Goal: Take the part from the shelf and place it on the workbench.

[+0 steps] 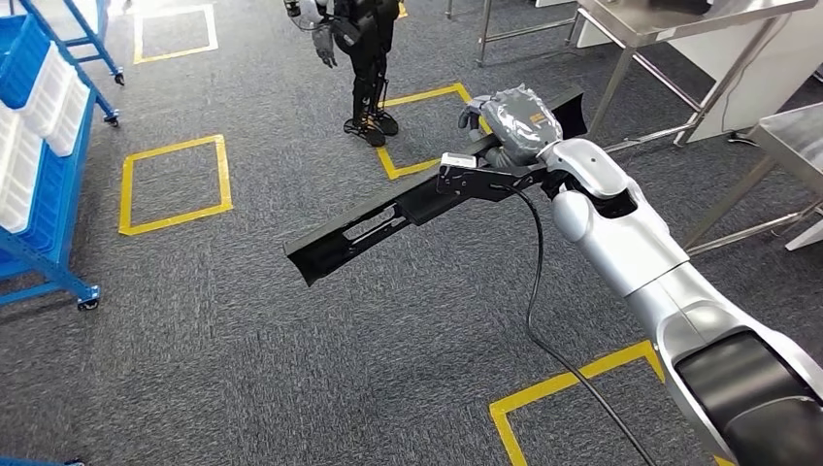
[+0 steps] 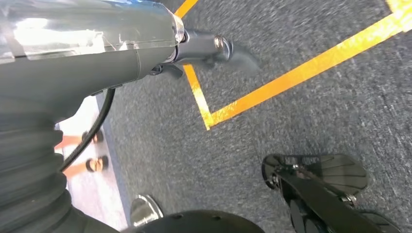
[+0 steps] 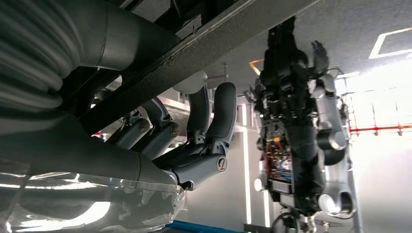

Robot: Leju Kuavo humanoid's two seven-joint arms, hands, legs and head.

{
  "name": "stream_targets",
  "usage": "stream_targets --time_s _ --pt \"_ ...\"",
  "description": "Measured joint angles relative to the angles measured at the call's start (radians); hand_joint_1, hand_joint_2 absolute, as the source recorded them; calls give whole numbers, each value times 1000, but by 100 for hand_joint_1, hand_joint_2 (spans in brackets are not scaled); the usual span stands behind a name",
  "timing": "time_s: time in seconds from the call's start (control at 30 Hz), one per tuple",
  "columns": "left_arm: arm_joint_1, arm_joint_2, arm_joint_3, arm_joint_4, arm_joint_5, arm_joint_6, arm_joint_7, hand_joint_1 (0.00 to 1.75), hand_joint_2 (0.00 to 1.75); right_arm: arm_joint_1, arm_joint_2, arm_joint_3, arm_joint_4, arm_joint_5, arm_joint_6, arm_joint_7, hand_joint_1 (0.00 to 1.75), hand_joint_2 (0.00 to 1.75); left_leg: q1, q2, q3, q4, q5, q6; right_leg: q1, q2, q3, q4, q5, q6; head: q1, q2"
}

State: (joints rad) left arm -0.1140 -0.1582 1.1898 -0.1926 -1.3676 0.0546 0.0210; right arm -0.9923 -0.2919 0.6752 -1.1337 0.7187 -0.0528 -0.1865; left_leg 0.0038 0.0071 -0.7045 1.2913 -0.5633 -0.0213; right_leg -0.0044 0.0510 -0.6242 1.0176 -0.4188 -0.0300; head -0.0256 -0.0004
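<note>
The part (image 1: 374, 225) is a long black plastic moulding with slots, held roughly level above the grey carpet. My right hand (image 1: 512, 126), under a clear plastic cover, grips it near its far end, and most of its length sticks out to the left. In the right wrist view the part (image 3: 194, 53) is a dark bar with my fingers (image 3: 214, 126) curled around it. My left hand (image 2: 214, 48) hangs over the floor with nothing in it. The blue shelf (image 1: 49, 194) with white bins stands at the left. Steel workbenches (image 1: 679, 19) stand at the upper right.
Another humanoid robot (image 1: 364, 58) stands ahead on the carpet, also seen in the right wrist view (image 3: 296, 121). Yellow tape squares (image 1: 175, 184) mark the floor. A second steel table (image 1: 796, 126) is at the right edge. A black cable (image 1: 534, 291) hangs from my right arm.
</note>
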Motion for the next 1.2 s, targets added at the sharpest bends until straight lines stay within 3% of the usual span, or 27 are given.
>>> stream_targets --time_s 0.03,0.1,0.17,0.23,0.27,0.33,0.4,0.43,0.47,0.5,0.53,0.6,0.67,0.77,0.83,0.9,0.93,0.97,1.0,1.03,1.07,1.13,1.2 --pt "0 0 0 0 0 0 0 0 175 -2 1 0 0 0 0 1 175 175 0 -6 22 -56 38 3 0 13 0 2 -1 1 0 0" --pt "-1 1 0 0 0 0 0 0 175 -7 2 0 0 0 1 5 175 175 3 -41 81 -198 103 10 -2 36 -2 8 -3 6 0 0" --pt "-1 2 0 0 0 0 0 0 175 -13 4 0 0 0 3 7 175 175 4 -67 110 -265 120 16 -5 57 -10 9 0 17 0 0" --pt "-2 2 0 0 0 0 0 0 175 -16 3 -1 0 0 5 8 175 175 2 -55 113 -273 122 25 -8 77 -16 6 6 31 0 0" --pt "-3 2 0 0 0 0 0 0 175 -17 2 -2 0 0 5 8 175 175 2 -44 116 -280 126 32 -8 71 -19 8 3 36 0 0" --pt "-5 1 0 0 0 0 0 0 175 -22 0 -3 0 0 5 8 175 175 4 -23 120 -294 134 44 -4 24 -45 62 -33 42 0 0" --pt "-4 1 0 0 0 -1 0 0 175 -24 1 -3 0 0 5 8 175 175 1 -4 121 -296 135 50 -5 -28 -104 189 -96 45 0 0" --pt "-3 1 0 0 0 -1 0 0 175 -23 2 -3 1 0 6 8 175 175 0 7 120 -296 134 50 -7 -37 -131 249 -118 48 0 0" --pt "-2 1 0 0 1 -2 0 0 175 -21 2 -3 1 0 6 8 175 175 0 17 120 -295 133 50 -9 -42 -145 278 -122 50 0 0" --pt "-2 1 0 0 1 -2 0 0 175 -19 2 -3 1 0 6 8 175 175 0 28 120 -295 132 49 -10 -46 -141 271 -108 51 0 0" --pt "-2 1 0 0 1 -3 -1 0 175 -20 2 -3 1 0 6 8 175 175 0 38 121 -293 130 47 -11 -54 -115 223 -79 51 0 0" --pt "-3 0 0 0 2 -3 -2 0 175 -24 2 -3 0 0 6 8 175 175 -3 56 123 -289 124 41 -5 -91 -39 82 -24 46 0 0" --pt "-3 -1 0 0 2 -3 -2 0 175 -27 3 -3 0 0 6 8 175 175 -7 73 125 -285 117 32 4 -113 -1 6 -8 37 0 0" --pt "-4 -1 1 0 3 -3 -2 0 175 -26 4 -3 0 0 7 9 175 175 -9 96 130 -284 110 17 5 -84 -2 0 -7 23 0 0" --pt "-5 0 1 0 4 -3 -2 0 175 -27 4 -4 -1 0 6 10 175 175 -5 68 118 -246 81 8 -1 -64 2 -6 -3 12 0 0" --pt "-5 0 2 0 4 -3 -2 0 175 -26 6 -4 -2 0 6 10 175 175 0 21 67 -132 21 1 -3 -47 4 -9 -2 4 0 0" --pt "-3 0 2 0 5 -4 -2 0 175 -23 6 -4 -2 0 7 10 175 175 0 10 33 -62 -6 0 -3 -36 4 -8 -2 3 0 0" --pt "-1 0 3 0 5 -4 -2 0 175 -20 6 -4 -2 0 7 10 175 175 0 5 7 -12 -19 -1 -2 -24 4 -7 -2 2 0 0" --pt "0 0 5 0 5 -4 -1 0 175 -18 6 -4 -2 0 7 10 175 175 0 3 -4 5 -14 -1 -1 -11 4 -6 -2 2 0 0" --pt "1 0 6 0 6 -5 -1 0 175 -16 6 -4 -2 0 7 10 175 175 0 0 4 -20 12 2 -1 3 4 -4 -3 2 0 0" --pt "1 0 7 0 6 -5 -1 0 175 -16 6 -4 -2 0 7 10 175 175 1 -7 28 -79 50 5 -1 15 5 -2 -3 3 0 0" --pt "1 1 8 0 6 -5 -1 0 175 -18 7 -4 -2 0 7 10 175 175 3 -46 87 -213 107 13 -2 38 2 3 -4 8 0 0" --pt "0 1 9 0 8 -6 -1 0 175 -18 8 -4 -2 0 8 10 175 175 3 -72 113 -271 118 18 -5 58 -5 4 -2 18 0 0"
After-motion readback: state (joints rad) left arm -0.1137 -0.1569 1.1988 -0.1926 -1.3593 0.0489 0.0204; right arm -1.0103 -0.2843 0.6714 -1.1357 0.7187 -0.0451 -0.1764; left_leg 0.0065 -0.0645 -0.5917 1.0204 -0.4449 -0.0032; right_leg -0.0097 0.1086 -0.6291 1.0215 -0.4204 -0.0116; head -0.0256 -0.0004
